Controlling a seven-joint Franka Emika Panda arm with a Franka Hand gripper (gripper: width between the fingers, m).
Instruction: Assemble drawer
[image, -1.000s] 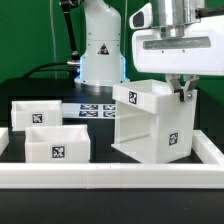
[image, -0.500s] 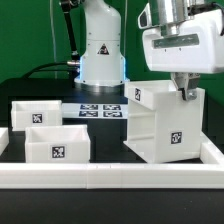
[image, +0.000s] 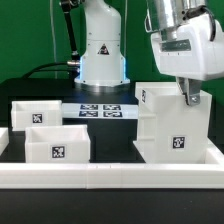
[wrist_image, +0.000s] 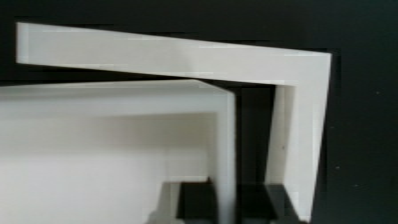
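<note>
Toward three o'clock in the exterior view, the tall boxy white plastic casing (image: 172, 125) stands upright on the black table (image: 110, 140), just behind the long low white rail (image: 110, 178). At its top edge the two-finger gripper (image: 188, 98) is clamped on one thin wall. At nine o'clock from the casing, and apart from it, sit two open-top white trays, the rear tray (image: 35, 114) and the front tray (image: 57, 150). At eleven o'clock lies the flat marker board (image: 100, 110).

Casing (image: 170, 125): white, black-and-white square tags. Nearer tray (image: 40, 150), farther tray (image: 20, 115): white, same tags (one on each visible front). Tabletop (image: 108, 148): black. Border rail (image: 120, 180): plain white. Marker board (image: 100, 110): white, black tags.
</note>
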